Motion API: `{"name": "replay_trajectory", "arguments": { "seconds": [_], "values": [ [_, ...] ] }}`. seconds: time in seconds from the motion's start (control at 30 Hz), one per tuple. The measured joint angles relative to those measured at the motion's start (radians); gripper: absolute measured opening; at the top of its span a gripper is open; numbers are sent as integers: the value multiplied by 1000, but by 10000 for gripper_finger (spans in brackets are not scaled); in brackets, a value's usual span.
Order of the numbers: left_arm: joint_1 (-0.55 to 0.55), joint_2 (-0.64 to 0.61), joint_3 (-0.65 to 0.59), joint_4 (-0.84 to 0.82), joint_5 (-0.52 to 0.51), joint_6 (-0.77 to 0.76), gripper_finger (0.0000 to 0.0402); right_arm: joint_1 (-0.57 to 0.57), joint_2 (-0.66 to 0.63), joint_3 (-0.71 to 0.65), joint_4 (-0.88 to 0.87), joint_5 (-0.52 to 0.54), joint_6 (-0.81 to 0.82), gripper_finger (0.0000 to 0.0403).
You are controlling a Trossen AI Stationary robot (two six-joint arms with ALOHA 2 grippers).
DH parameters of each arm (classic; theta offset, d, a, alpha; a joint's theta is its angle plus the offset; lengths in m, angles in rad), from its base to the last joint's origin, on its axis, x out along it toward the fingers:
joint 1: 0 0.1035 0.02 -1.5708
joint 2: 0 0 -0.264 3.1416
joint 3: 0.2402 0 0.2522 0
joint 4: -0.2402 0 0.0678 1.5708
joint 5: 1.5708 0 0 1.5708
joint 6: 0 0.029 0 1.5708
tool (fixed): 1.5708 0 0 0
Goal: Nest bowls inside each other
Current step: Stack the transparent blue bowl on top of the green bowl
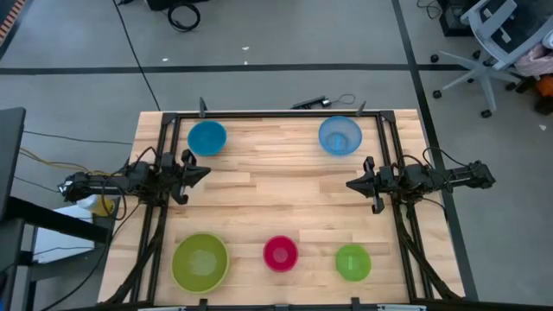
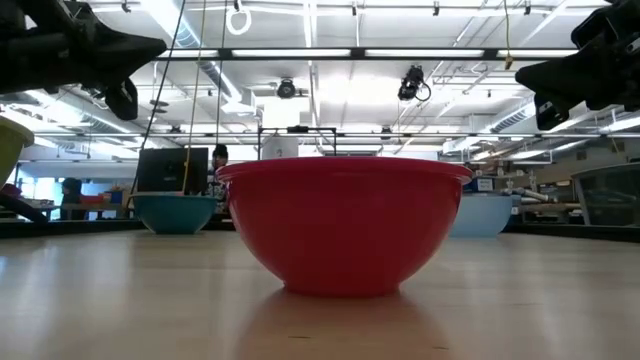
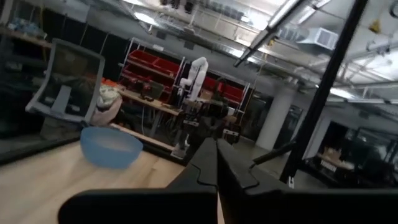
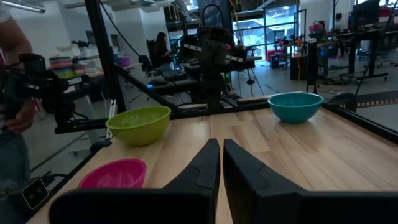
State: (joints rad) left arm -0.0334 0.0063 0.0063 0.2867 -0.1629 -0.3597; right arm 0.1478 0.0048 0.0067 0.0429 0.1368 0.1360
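Note:
Five bowls stand upright on their bases on the wooden table, apart from each other. The bright blue bowl (image 1: 206, 137) is far left and the pale translucent blue bowl (image 1: 339, 136) far right. Along the near edge stand the large yellow-green bowl (image 1: 200, 262), the magenta-red bowl (image 1: 280, 253) and the small green bowl (image 1: 352, 263). My left gripper (image 1: 206, 172) hovers shut at the table's left side and points toward the middle. My right gripper (image 1: 350, 184) hovers shut at the right side, facing it. Neither holds anything; both are well above the tabletop (image 2: 150, 45) (image 2: 525, 75).
Black frame rails (image 1: 164, 155) run along the table's left, right and far sides. A dark tool and cable (image 1: 315, 102) lie at the far edge. The middle of the table (image 1: 276, 186) between the grippers is bare wood. A person's arm (image 4: 15, 50) shows beyond the table.

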Motion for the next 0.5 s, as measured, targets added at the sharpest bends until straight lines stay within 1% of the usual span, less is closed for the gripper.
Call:
{"name": "replay_trajectory", "arguments": {
  "seconds": [0.07, 0.23, 0.3, 0.4, 0.43, 0.47, 0.5],
  "values": [
    [0, 0, 0, 0, 0, -28, 0, 0, 0, 0, 0, 0, 0, 29],
    [0, 0, 0, 1, 0, -33, 0, 0, 0, 0, 0, 0, -1, 29],
    [0, 0, 0, 7, 0, -51, 0, 0, 0, 0, 0, 3, -59, 29],
    [2, 0, 0, 56, 0, -73, 0, 0, 0, 0, 31, 53, -192, 29],
    [2, 0, 0, 68, -7, -64, 0, 0, 0, 0, 50, 66, -223, 29],
    [1, 0, 0, 72, -36, -50, 0, 0, 0, 0, 72, 74, -241, 29],
    [1, 2, 0, 69, -90, -58, 0, 0, 0, 0, 99, 76, -242, 29]
  ]
}}
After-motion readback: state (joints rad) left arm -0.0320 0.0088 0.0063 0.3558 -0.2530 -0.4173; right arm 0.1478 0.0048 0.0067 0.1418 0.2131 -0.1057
